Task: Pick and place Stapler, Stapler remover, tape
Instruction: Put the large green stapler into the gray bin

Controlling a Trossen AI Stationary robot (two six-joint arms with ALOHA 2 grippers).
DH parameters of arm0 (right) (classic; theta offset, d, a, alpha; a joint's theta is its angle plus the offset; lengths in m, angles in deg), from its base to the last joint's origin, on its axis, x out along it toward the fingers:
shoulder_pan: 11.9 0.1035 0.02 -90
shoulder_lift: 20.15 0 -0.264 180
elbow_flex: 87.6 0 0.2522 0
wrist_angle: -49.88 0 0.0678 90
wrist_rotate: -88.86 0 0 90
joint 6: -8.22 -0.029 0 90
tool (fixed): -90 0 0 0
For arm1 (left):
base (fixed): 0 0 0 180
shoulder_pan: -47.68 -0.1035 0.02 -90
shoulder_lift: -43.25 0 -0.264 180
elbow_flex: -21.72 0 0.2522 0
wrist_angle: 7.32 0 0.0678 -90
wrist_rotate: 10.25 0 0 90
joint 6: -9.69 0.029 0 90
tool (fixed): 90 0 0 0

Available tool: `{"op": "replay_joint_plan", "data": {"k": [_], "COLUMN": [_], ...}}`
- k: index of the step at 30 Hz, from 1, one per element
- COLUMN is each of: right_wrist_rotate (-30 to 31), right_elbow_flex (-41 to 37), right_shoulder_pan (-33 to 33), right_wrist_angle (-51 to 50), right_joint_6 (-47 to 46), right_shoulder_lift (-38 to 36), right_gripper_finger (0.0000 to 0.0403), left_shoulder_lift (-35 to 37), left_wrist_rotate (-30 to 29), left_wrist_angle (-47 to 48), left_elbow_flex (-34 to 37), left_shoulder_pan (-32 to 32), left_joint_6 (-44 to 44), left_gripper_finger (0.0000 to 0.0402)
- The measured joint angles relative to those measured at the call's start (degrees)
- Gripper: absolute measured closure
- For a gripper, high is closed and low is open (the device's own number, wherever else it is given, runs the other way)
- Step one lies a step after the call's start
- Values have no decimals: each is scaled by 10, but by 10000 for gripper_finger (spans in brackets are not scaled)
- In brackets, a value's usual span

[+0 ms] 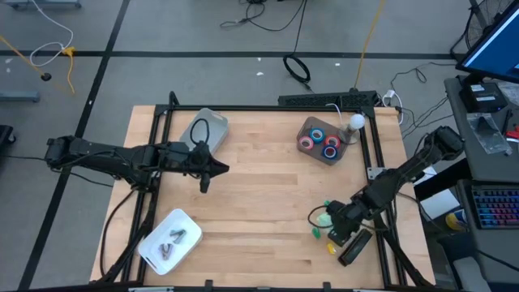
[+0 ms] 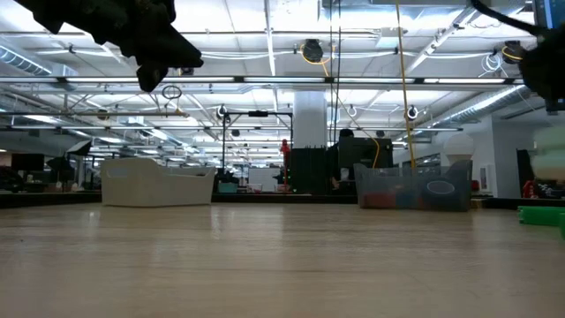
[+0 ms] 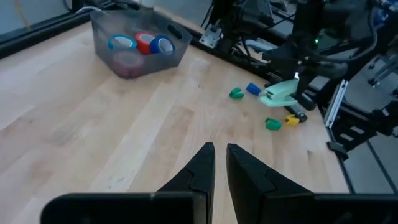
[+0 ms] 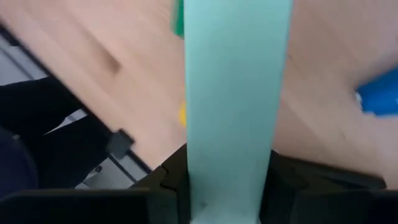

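Note:
The pale green stapler [image 1: 323, 217] is near the table's right near corner, inside my right gripper [image 1: 336, 221], which is shut on it. Small green [image 3: 236, 93], blue [image 3: 253, 88] and yellow [image 3: 292, 118] staple removers lie on the wood around it. The red and blue tape rolls [image 1: 321, 139] sit in a clear bin [image 1: 309, 127] at the far right. My left gripper [image 1: 214, 169] hangs above the table's left middle, shut and holding nothing; in the left wrist view only a thin slit shows between its fingers [image 3: 219, 155]. My right gripper pinches the stapler's long pale green body [image 4: 236, 93] between its two fingers [image 4: 171, 182], one on each long side. The fingers lie along it, and it runs straight out ahead of them. Whether the stapler is clear of the table I cannot tell.
A pale bin [image 1: 209, 130] stands at the far left, just beyond my left gripper. A white tray [image 1: 170, 239] with grey pieces sits at the near left. Black frame rails [image 1: 375, 154] run along the table's edges. Bare wood fills the middle [image 1: 268, 195].

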Motion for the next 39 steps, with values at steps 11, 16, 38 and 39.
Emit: {"op": "replay_joint_plan", "data": {"k": [11, 16, 38, 39], "right_wrist_rotate": [69, 94, 93, 97], "right_elbow_flex": [89, 122, 292, 292], "right_shoulder_pan": [-124, -190, -285, -287], "right_wrist_angle": [-84, -87, -108, -107], "right_joint_6": [216, 322, 611, 615], "right_shoulder_lift": [0, 6, 170, 169], "right_gripper_finger": [288, 288, 288, 288], "left_shoulder_lift": [0, -12, -243, -252], "left_wrist_rotate": [-7, -7, 18, 18], "left_wrist_angle": [-71, -104, 100, 94], "left_elbow_flex": [0, 0, -254, -263], "left_shoulder_pan": [18, 18, 18, 18], "left_joint_6": [40, 40, 130, 130], "left_gripper_finger": [360, 360, 341, 331]}}
